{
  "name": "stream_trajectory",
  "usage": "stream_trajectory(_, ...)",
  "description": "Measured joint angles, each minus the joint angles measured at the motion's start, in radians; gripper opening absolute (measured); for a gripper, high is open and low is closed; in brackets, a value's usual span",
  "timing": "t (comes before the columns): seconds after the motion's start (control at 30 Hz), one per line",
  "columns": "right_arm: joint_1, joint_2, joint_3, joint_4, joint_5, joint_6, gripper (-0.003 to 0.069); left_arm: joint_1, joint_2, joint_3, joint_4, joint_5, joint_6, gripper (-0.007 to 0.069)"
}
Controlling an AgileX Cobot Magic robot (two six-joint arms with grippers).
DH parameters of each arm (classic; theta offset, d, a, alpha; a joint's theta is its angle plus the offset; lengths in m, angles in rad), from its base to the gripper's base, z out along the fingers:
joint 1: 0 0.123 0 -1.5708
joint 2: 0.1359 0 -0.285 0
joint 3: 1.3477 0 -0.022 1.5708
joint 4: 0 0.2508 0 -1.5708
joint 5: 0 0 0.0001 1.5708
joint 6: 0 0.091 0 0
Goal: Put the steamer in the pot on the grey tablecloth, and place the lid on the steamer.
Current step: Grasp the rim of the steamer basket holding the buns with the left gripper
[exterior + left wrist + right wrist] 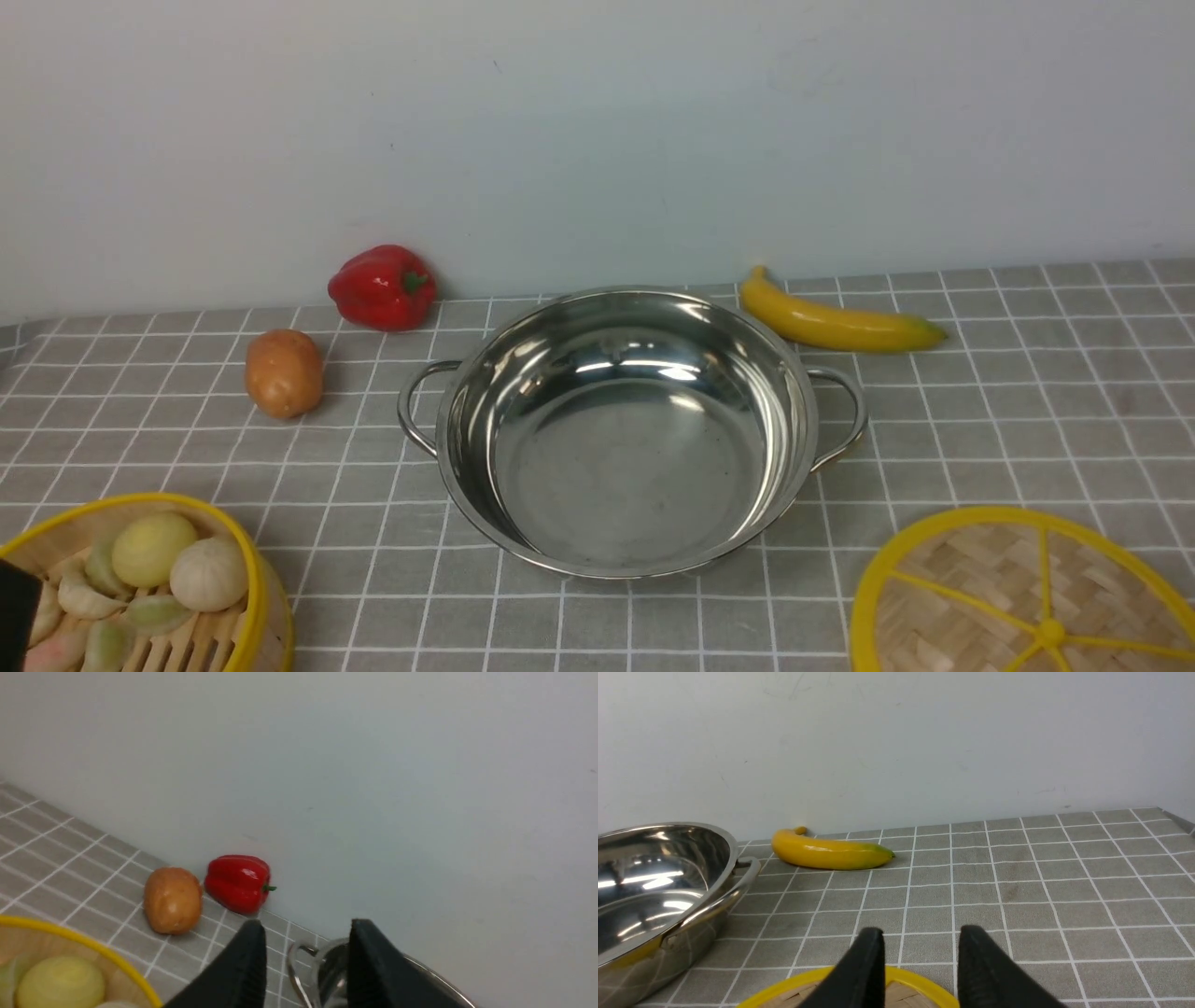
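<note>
The pot [625, 439] stands empty in the middle of the grey tablecloth [1027, 411]. The steamer [238, 560], yellow-rimmed and holding garlic and other pale vegetables, sits at the near left. The lid [990, 569], a woven disc with yellow spokes, lies flat at the near right. My left gripper [306, 933] hangs open beside the steamer's rim [93, 947], with nothing between its fingers, and the pot's handle [299, 961] shows past them. My right gripper [920, 938] is open too, well above the table, touching nothing.
A red pepper [383, 287] and a potato [284, 372] lie left of the pot near the wall. A banana [836, 320] lies behind the pot's right handle. A pale wall closes the back of the cloth.
</note>
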Motion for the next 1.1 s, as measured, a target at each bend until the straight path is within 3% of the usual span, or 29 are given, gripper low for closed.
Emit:
stream_trajectory(0.27,0.000,0.000,0.000,0.000,0.000,0.000,0.0243,0.000,0.317,-0.444,0.186,0.636,0.136,0.0243)
stream_trajectory(0.33,0.000,0.000,0.000,0.000,0.000,0.000,0.0243,0.000,0.370,-0.489,0.218,0.722,0.171,0.0243)
stream_trajectory(0.4,0.000,0.000,0.000,0.000,0.000,0.000,0.0243,0.000,0.500,-0.575,0.308,0.881,0.253,0.0243)
stream_trajectory(0.6,0.000,0.000,0.000,0.000,0.000,0.000,0.0243,0.000,0.748,-0.612,0.417,0.923,0.330,0.0243)
stream_trajectory(1.1,0.000,0.000,0.000,0.000,0.000,0.000,0.0243,0.000,1.279,-0.613,0.400,0.889,0.332,0.0243)
